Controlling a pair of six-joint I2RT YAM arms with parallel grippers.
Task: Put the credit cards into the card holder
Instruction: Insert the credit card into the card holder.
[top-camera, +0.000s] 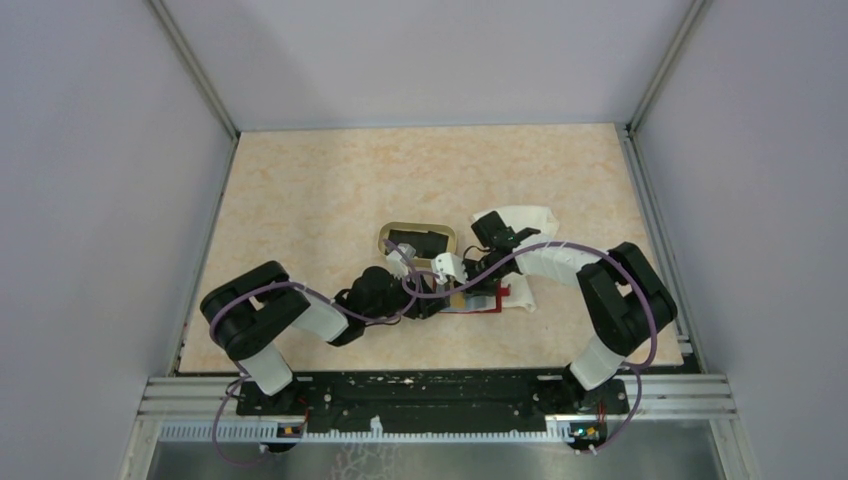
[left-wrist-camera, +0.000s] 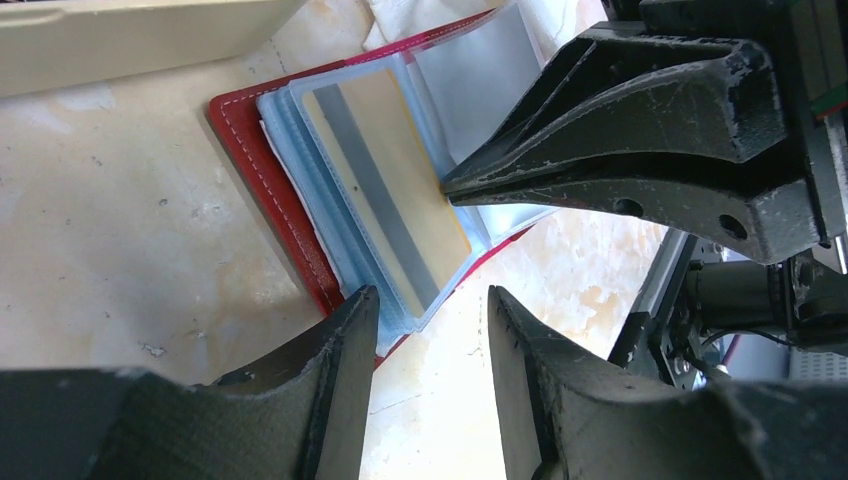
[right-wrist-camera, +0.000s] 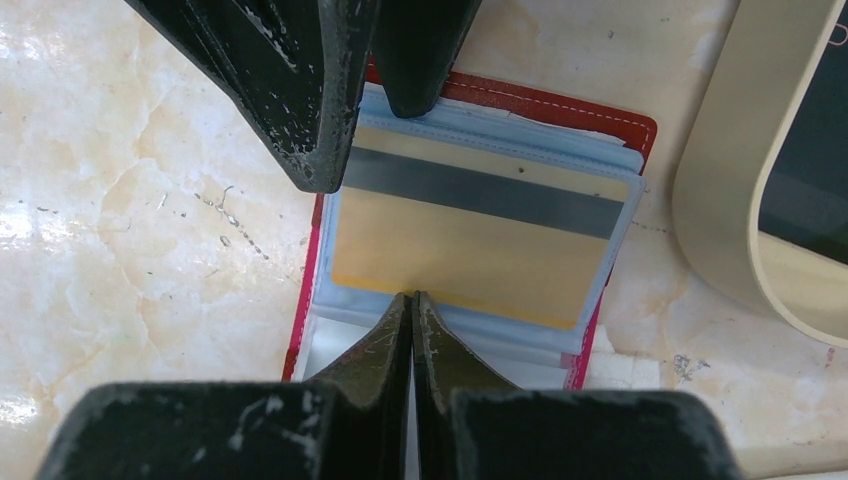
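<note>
The red card holder (top-camera: 492, 300) lies open on the table, its clear sleeves fanned out (left-wrist-camera: 270, 190) (right-wrist-camera: 560, 105). A yellow card (left-wrist-camera: 400, 190) with a grey stripe sits in the top sleeve (right-wrist-camera: 470, 240). My right gripper (right-wrist-camera: 412, 298) is shut, its tip against the card's near long edge; it also shows in the left wrist view (left-wrist-camera: 452, 188). My left gripper (left-wrist-camera: 425, 320) is open and empty at the holder's corner, one finger (left-wrist-camera: 345, 330) over the sleeve edges. A black card (top-camera: 418, 243) lies in the tan tray.
The tan oval tray (top-camera: 385, 240) stands just behind the holder (right-wrist-camera: 715, 200). A white cloth (top-camera: 525, 270) lies under and beside the holder. Both arms crowd the table's middle. Grey walls enclose the table.
</note>
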